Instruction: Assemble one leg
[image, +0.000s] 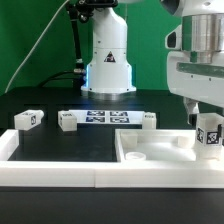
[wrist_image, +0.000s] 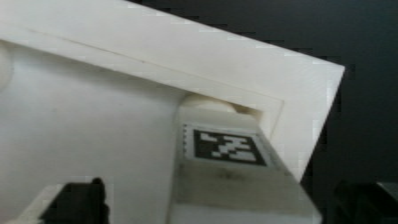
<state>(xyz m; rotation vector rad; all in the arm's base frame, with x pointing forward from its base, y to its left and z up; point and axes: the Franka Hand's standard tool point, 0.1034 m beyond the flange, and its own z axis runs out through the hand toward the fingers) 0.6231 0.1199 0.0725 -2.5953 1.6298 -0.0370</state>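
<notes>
A white leg (wrist_image: 231, 185) with a black-and-white tag (wrist_image: 226, 147) stands upright at a corner of the white tabletop (wrist_image: 107, 110), its far end at the corner hole. My gripper (wrist_image: 226, 206) straddles the leg. Its dark fingers (wrist_image: 75, 205) stand apart from the leg's sides, so it is open. In the exterior view the gripper (image: 208, 118) hangs over the same leg (image: 209, 135) at the tabletop's (image: 150, 150) right corner. Three more legs lie on the black table: one at the exterior view's left (image: 27, 119), one beside it (image: 67, 122), one further right (image: 148, 120).
The marker board (image: 105, 118) lies flat between the loose legs. The robot's white base (image: 108, 60) stands behind it. A white wall (image: 50, 172) runs along the front edge of the table.
</notes>
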